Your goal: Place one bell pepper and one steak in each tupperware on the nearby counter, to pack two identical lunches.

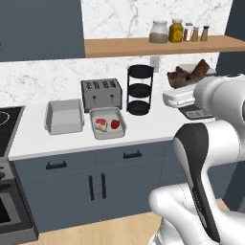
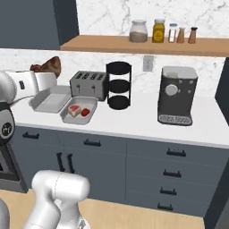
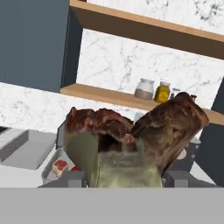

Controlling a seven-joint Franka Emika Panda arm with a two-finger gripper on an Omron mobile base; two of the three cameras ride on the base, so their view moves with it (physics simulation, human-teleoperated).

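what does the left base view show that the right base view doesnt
Left base view alone: the black stovetop at the far left edge. Right base view alone: the dark coffee machine, unobstructed, and the drawers below it. Both: the hand shut on a brown steak, the toaster, the empty tupperware, and the other tupperware holding steak and red pepper.

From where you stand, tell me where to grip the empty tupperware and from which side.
Pinch the empty tupperware by its front wall, coming down from above: the thin raised rim should fit between the jaws, and that side faces the counter edge, away from the toaster.
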